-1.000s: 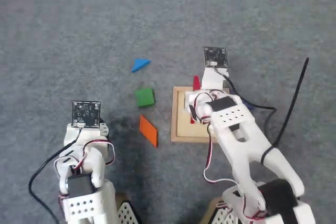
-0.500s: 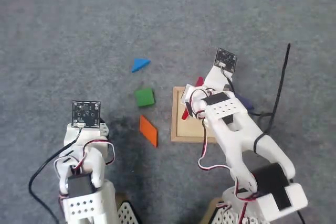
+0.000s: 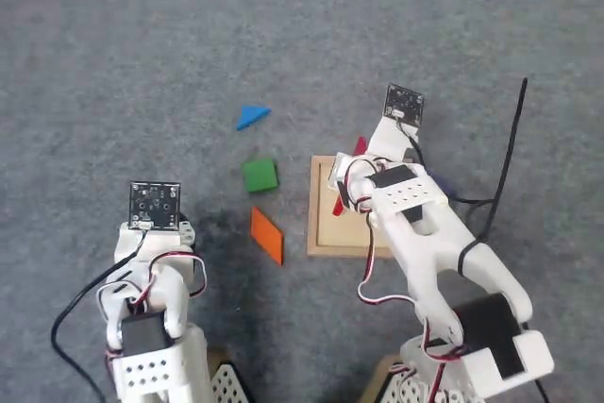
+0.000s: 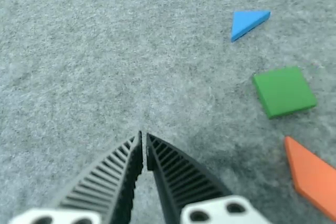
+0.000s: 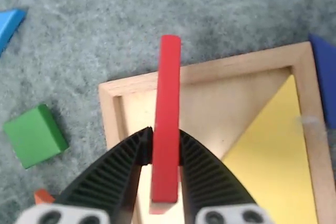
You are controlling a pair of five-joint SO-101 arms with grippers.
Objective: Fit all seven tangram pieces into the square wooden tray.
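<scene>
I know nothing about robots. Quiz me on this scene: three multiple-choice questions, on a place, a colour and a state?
1. The yellow piece is: A in a hand B in the tray C outside it
2. The right hand grips a piece that is: A red B green C orange
3. The left hand is: A wide open B gripping something C shut, empty
Answers: 1 B, it lies on the tray's floor. 2 A, the red piece stands gripped on edge. 3 C, its halves meet with nothing between.
</scene>
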